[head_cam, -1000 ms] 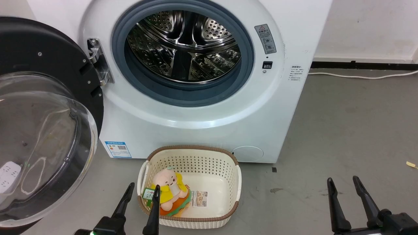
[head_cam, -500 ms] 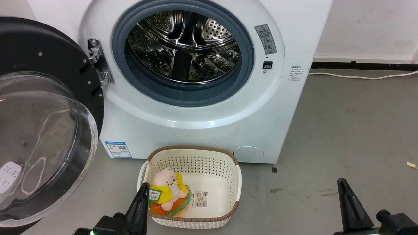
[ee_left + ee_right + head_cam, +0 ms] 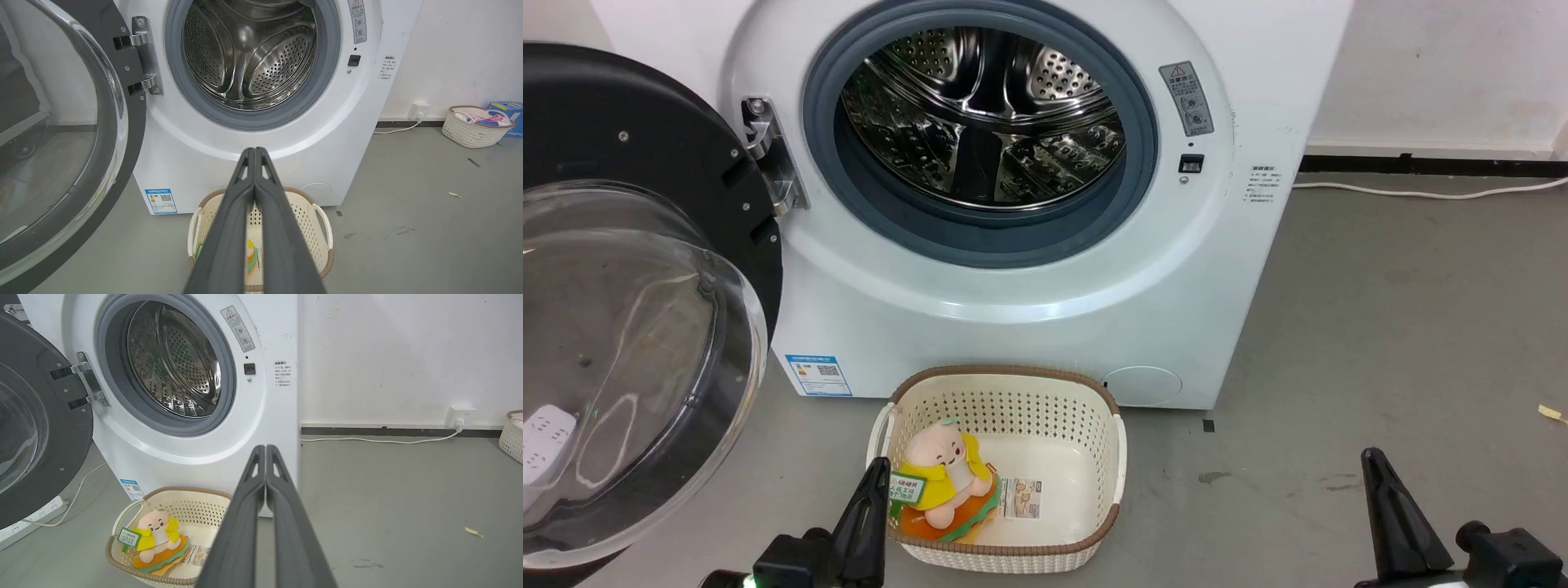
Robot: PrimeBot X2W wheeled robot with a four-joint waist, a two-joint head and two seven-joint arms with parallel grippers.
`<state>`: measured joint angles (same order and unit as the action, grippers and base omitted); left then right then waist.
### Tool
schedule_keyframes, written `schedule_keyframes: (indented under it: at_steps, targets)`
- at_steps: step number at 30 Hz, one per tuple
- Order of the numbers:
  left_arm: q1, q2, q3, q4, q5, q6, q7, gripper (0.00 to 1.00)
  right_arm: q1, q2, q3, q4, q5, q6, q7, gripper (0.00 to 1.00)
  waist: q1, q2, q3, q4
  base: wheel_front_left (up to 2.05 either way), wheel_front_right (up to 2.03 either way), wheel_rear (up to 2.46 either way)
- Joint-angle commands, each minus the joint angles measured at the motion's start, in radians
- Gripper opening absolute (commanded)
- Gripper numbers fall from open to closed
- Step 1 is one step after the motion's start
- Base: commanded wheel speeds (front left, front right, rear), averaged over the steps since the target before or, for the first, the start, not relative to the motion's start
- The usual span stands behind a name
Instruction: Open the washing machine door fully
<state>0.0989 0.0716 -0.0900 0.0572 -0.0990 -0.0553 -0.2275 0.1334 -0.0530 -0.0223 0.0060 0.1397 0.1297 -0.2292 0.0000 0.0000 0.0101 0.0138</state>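
Note:
The washing machine (image 3: 1029, 327) stands with its grey-rimmed opening and steel drum (image 3: 980, 114) exposed. Its door (image 3: 621, 106), a glossy black disc with a bulging glass bowl (image 3: 637, 343), is swung far out to the left on the metal hinge (image 3: 772, 155). The door (image 3: 137, 122) also fills the left of the left wrist view and the left edge (image 3: 69, 428) of the right wrist view. My left gripper (image 3: 878, 464) is low in front of the basket, shut and empty, its fingertips pressed together (image 3: 255, 149). My right gripper (image 3: 1372, 454) hovers over bare floor, shut and empty (image 3: 265, 447). Neither touches the door.
A cream perforated basket (image 3: 1005, 371) with a plush toy (image 3: 939, 478) sits on the floor against the machine's front. A power strip (image 3: 543, 441) lies behind the door glass. A white cable (image 3: 1421, 192) runs along the wall. Another basket (image 3: 474, 126) stands far right.
Both grippers went from open to shut. The left gripper stayed in place; the right sank a little. The door has not moved.

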Motion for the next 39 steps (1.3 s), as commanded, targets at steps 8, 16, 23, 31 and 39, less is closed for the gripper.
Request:
schedule_keyframes:
  at_steps: [8,16,23,31,39]
  targets:
    - [-0.017,-0.004,0.008,-0.009,0.014,0.007,0.022,0.00,-0.025,0.001,0.003,-0.001,-0.018,0.000,0.022,0.00,0.0000,0.0000,-0.001,-0.001,0.00,0.00,0.00]
    - [-0.024,-0.005,0.015,-0.013,0.021,0.011,0.038,0.00,-0.034,0.001,0.004,-0.002,-0.028,0.000,0.039,0.00,0.0000,0.0000,-0.002,-0.002,0.00,0.00,0.00]
    - [-0.030,-0.007,0.020,-0.016,0.026,0.014,0.052,0.00,-0.041,0.001,0.006,-0.002,-0.037,0.000,0.053,0.00,0.0000,0.0000,-0.002,-0.003,0.00,0.00,0.00]
    - [-0.036,-0.008,0.027,-0.020,0.033,0.018,0.069,0.00,-0.050,0.001,0.007,-0.002,-0.046,0.000,0.069,0.00,0.0000,0.0000,-0.003,-0.004,0.00,0.00,0.00]
    - [-0.043,-0.009,0.033,-0.024,0.040,0.022,0.085,0.00,-0.058,0.001,0.009,-0.003,-0.056,0.000,0.086,0.00,0.0000,0.0000,-0.004,-0.005,0.00,0.00,0.00]
